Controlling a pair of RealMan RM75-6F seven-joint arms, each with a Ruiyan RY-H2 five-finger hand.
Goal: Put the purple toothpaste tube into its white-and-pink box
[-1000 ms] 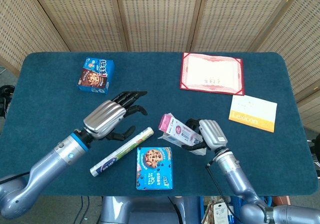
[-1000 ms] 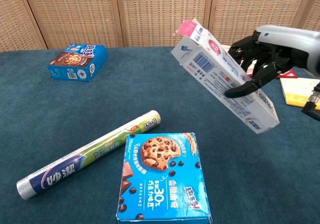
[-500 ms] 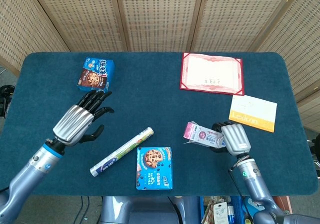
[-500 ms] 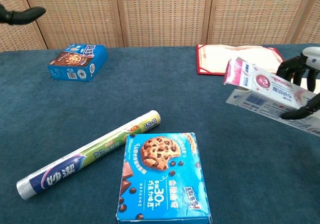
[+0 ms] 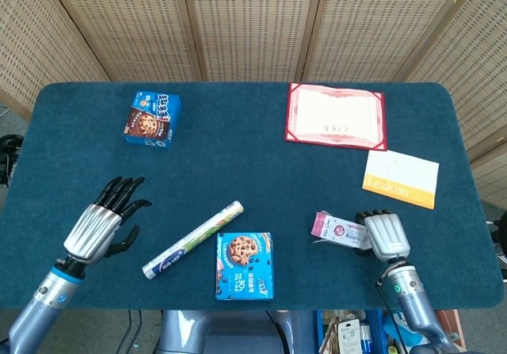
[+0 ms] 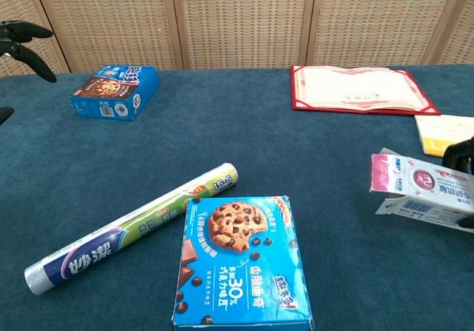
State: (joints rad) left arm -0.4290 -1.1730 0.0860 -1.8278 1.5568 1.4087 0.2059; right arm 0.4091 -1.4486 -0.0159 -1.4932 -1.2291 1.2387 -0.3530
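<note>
We see our right hand [image 5: 385,236] low over the near right part of the blue-covered counter [image 5: 238,156], fingers curled around the white-and-pink box [image 5: 339,230], which it grips by its right end. The box lies roughly level, its pink open end sticking out to the left of the hand; in the chest view the box [image 6: 424,192] shows at the far right edge with dark fingertips [image 6: 459,153] just behind it. We cannot see the purple toothpaste tube in either view and cannot tell whether it sits inside the box. Our left hand [image 5: 103,222] hangs above the near left side of the counter, holding nothing, fingers spread and pointing away from us; the chest view catches only its fingertips [image 6: 22,38] at the upper left edge. To the right of that hand lies a roll of cling film [image 5: 192,240], set diagonally, and just nearer than the roll's far end, between the 2 hands, a blue cookie box [image 5: 245,265] lies flat. A smaller blue cookie box [image 5: 152,119] stands well ahead of the left hand. Far ahead of the right hand lies a red-bordered certificate [image 5: 336,116], and nearer, just ahead and to the right of it, a yellow-and-white card [image 5: 401,178].
</note>
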